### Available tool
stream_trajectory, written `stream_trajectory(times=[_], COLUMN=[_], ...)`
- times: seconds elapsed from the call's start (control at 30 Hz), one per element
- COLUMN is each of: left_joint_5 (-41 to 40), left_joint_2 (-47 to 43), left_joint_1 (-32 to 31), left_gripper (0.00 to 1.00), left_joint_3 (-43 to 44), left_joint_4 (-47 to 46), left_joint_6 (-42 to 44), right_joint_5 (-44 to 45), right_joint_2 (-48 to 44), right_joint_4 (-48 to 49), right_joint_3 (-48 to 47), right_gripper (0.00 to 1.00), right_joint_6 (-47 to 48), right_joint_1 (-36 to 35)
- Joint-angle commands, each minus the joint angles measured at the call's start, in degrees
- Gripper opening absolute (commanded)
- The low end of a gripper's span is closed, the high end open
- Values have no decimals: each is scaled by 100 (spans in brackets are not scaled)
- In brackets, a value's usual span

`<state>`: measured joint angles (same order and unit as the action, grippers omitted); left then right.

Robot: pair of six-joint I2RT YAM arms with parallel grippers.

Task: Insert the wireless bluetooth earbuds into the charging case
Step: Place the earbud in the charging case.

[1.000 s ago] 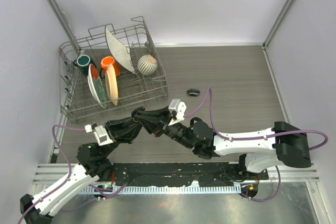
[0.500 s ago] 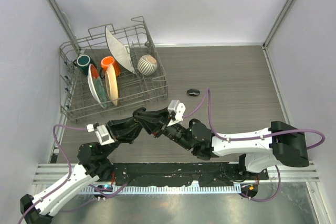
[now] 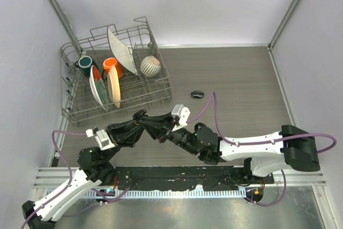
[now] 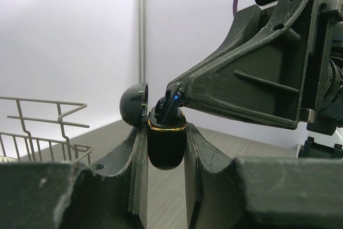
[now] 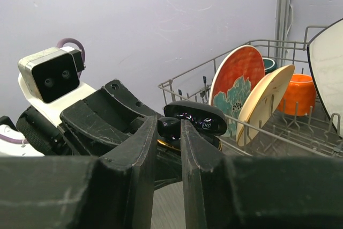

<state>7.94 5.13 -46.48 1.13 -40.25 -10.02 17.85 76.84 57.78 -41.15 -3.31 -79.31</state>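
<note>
Grip: charging case (image 4: 166,151) is clamped in left end effector (image 4: 165,135) | earbud (image 4: 168,106) is pinched in right end effector (image 5: 169,128), at case mouth.

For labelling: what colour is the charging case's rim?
Gold, on the black charging case; clearest in left wrist view.

One dish rack (image 3: 72,112), far left on the tabletop (image 3: 241,79), carries three plates (white plate (image 3: 119,49), patterned plate (image 3: 96,87), cream plate (image 3: 113,89)), two cups (teal cup (image 3: 84,63), orange cup (image 3: 110,65)) and one striped bowl (image 3: 150,66). One open charging case (image 4: 166,148), one earbud (image 4: 168,105), one small black oval (image 3: 197,94) right of the rack; two claws, left claw (image 4: 165,132) and right claw (image 5: 169,124).
</note>
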Motion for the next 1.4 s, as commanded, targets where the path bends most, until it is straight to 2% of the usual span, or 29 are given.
stream_trajectory(times=[0.0, 0.47, 1.13, 1.37], left_joint_5=[-39, 506, 401, 427], left_joint_2=[-143, -11, -170, -170], left_joint_1=[-10, -10, -10, -10], left_gripper=[0, 0, 0, 0], left_joint_3=[-280, -236, -218, -192], left_joint_4=[-888, -888, -871, -871], left_joint_6=[62, 79, 176, 176], right_joint_5=[316, 474, 667, 984], right_joint_2=[-46, -55, -318, -310], right_joint_4=[-873, -1541, -2403, -2684], right_joint_3=[19, -482, -649, -781], right_gripper=[1, 1, 1, 1], right_joint_6=[278, 279, 252, 243], right_joint_1=[12, 12, 3, 12])
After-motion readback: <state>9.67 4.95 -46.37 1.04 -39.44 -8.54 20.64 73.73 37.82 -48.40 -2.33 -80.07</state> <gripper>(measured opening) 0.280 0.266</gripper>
